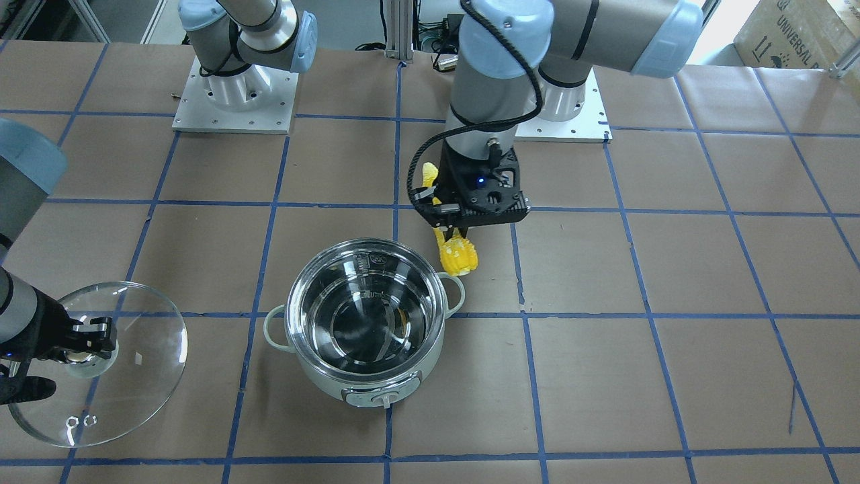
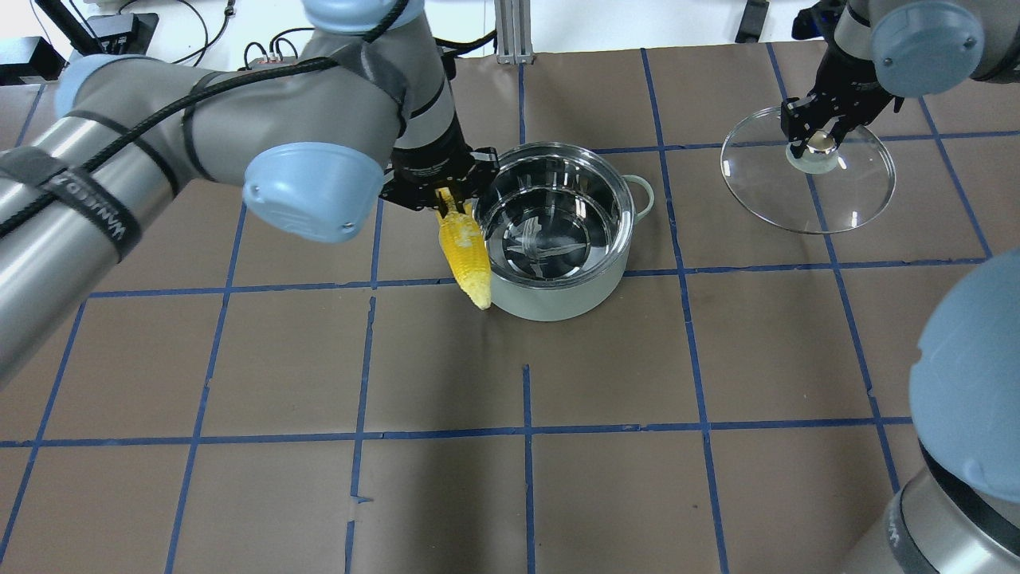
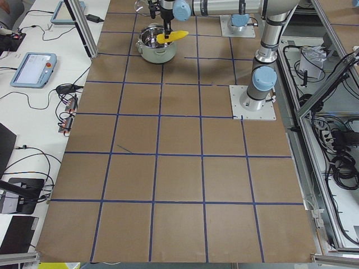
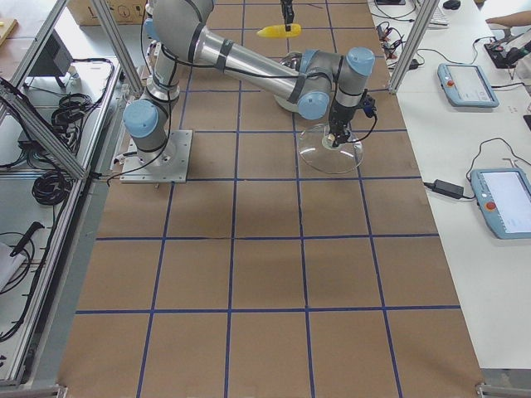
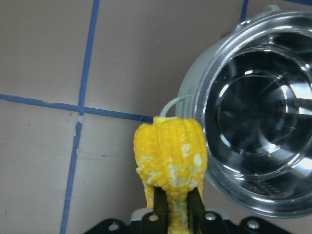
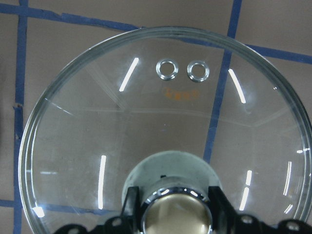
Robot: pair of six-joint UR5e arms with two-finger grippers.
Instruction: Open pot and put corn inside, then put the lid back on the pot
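Observation:
The open pot [image 2: 555, 231] stands on the table, its steel interior empty; it also shows in the front view [image 1: 366, 319]. My left gripper [image 2: 441, 195] is shut on the yellow corn [image 2: 465, 255] and holds it in the air just beside the pot's side handle; the corn also shows in the front view [image 1: 457, 255] and the left wrist view [image 5: 170, 161]. My right gripper [image 2: 817, 142] is shut on the beige knob [image 6: 174, 212] of the glass lid [image 2: 853, 191], holding it off to the side of the pot, as the front view [image 1: 127, 363] also shows.
Brown paper with a blue tape grid covers the table [image 2: 526, 399]. Both arm bases [image 1: 235, 94] stand at the robot's edge. The right arm's elbow [image 2: 972, 375] hangs over the near right of the table.

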